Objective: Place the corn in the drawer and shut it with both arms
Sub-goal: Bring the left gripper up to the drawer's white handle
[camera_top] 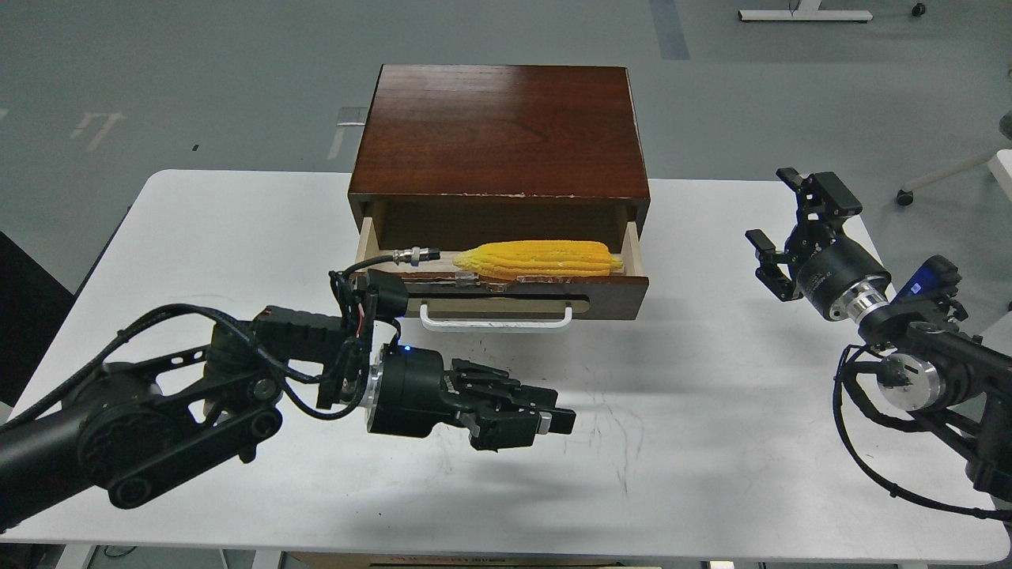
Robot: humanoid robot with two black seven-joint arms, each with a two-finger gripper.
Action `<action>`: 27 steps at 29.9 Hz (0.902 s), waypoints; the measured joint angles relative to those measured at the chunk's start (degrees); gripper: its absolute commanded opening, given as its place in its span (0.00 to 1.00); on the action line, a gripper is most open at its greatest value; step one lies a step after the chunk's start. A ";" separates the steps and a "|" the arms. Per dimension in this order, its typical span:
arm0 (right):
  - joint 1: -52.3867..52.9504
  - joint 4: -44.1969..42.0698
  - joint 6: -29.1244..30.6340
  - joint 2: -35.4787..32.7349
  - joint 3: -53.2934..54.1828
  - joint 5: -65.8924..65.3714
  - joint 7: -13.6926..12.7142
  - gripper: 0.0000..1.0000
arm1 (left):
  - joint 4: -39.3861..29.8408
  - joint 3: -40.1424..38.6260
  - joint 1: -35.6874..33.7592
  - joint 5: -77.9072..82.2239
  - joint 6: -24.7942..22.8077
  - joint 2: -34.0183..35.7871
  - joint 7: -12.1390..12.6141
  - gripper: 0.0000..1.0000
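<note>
corn [539, 258] in open drawer [506, 294] | left pincer [545, 419] clenched, nearer | right pincer [779, 221] released

Corn [541, 258] in open drawer [506, 296], cabinet [500, 130] on table [696, 379].

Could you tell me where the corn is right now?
In the head view, the corn lies inside the open drawer, toward its right side, behind the white handle.
</note>
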 measured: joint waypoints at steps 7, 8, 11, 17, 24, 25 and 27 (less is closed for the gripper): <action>-0.06 -0.02 0.00 -0.05 -0.06 0.00 0.00 1.00 | 4.38 -0.52 1.52 -14.25 2.03 -0.10 1.62 0.00; -0.08 -0.02 0.00 -0.05 -0.08 0.00 0.00 1.00 | 5.15 -0.52 1.54 -16.04 2.58 -0.14 2.25 0.00; -0.10 -0.02 0.00 -0.06 -0.09 0.00 0.00 1.00 | 6.92 -0.55 1.55 -19.62 3.61 -0.18 3.22 0.00; -0.16 -0.02 0.00 -0.06 -0.10 0.00 0.00 1.00 | 9.00 -0.55 1.56 -21.25 3.98 -0.07 4.46 0.00; -0.15 -0.01 0.00 -0.06 -0.10 0.00 0.00 1.00 | 10.15 -0.55 1.56 -21.26 3.99 0.10 5.01 0.00; -0.15 0.00 0.00 -0.06 -0.10 0.00 0.00 1.00 | 10.40 -0.55 1.56 -21.26 3.99 0.06 5.02 0.00; -0.22 0.06 0.00 -0.06 -0.11 0.00 0.00 1.00 | 11.19 -0.56 1.56 -21.27 3.99 0.01 5.03 0.00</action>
